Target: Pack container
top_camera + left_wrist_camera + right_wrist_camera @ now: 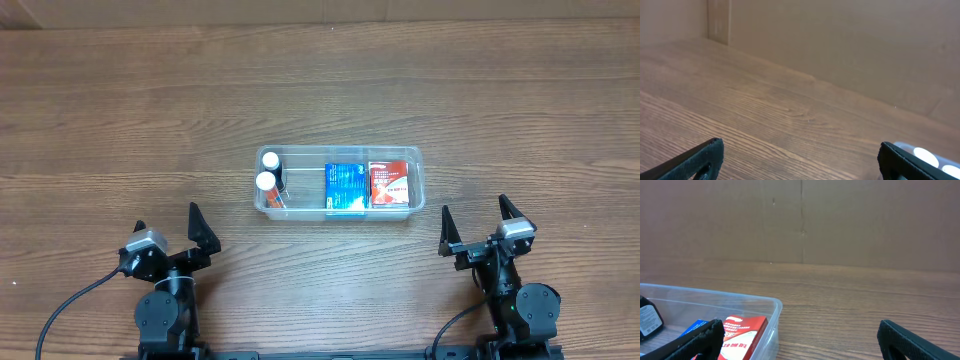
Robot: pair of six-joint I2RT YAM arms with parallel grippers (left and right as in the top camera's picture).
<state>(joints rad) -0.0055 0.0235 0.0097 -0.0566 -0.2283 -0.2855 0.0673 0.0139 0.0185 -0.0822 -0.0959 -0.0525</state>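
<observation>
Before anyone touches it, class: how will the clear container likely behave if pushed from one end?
Probably slides rather than tips: the container sits low and flat on the table. Its thin clear walls likely flex when pinched. The bottles may shift inside.

The clear, transparent plastic rectangular tub with rounded corners and a rim (305,190) sits upright and open-topped near the middle of the wooden table (120,110). Its long sides run left to right across that table. Two small white-capped bottles (265,181) are at its left end. A blue box (346,187) and a red box (390,185) sit side by side in its right half.
</observation>
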